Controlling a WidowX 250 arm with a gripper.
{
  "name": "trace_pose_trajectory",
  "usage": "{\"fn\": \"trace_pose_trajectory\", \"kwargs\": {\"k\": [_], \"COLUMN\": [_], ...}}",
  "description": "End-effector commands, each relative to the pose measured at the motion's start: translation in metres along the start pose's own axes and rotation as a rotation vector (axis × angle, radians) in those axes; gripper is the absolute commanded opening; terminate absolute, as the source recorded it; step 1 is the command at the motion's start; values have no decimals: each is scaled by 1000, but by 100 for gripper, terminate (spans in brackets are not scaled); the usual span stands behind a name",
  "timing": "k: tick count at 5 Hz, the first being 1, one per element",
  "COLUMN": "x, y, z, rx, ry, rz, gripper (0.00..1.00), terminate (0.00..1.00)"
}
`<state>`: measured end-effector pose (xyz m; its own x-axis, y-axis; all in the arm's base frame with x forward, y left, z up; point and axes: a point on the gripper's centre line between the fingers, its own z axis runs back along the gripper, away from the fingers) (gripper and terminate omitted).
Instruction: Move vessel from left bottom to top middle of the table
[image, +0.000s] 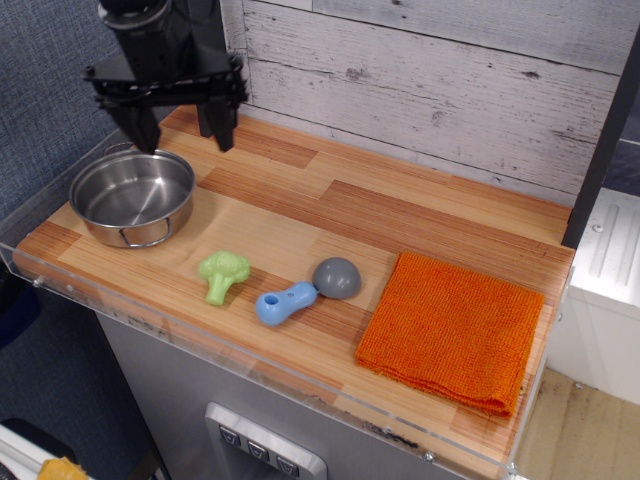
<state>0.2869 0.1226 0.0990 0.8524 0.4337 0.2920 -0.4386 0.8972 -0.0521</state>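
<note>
A whitewashed plank wall backs the striped wooden desk (400, 215), which has a clear acrylic rim along its front edge. The shiny steel vessel (132, 197) sits at the desk's left front corner, empty, with wire loop handles at front and back. The black pincer (183, 131) hangs above and just behind the vessel, its two fingers spread wide and released, grasping nothing. Right of the vessel lie a green broccoli toy (222, 274), a blue toy (284, 303) and a small grey dome (337, 277) touching it. An orange cloth (455, 329) lies flat at the right.
</note>
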Motion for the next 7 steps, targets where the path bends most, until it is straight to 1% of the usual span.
{"fn": "trace_pose_trajectory", "kwargs": {"k": [1, 2, 3, 4, 5, 6, 7], "x": [-2, -8, -6, -3, -4, -6, -7], "y": [12, 21, 36, 45, 53, 55, 52], "z": [-17, -29, -44, -55, -70, -72, -69], "rx": [57, 67, 66, 87, 64, 75, 67], "ry": [12, 10, 23, 33, 52, 43, 33], "rz": [16, 38, 58, 84, 93, 93, 86], "gripper": [100, 100, 100, 100, 0, 0, 0], "terminate": [0, 0, 0, 0, 0, 0, 0]}}
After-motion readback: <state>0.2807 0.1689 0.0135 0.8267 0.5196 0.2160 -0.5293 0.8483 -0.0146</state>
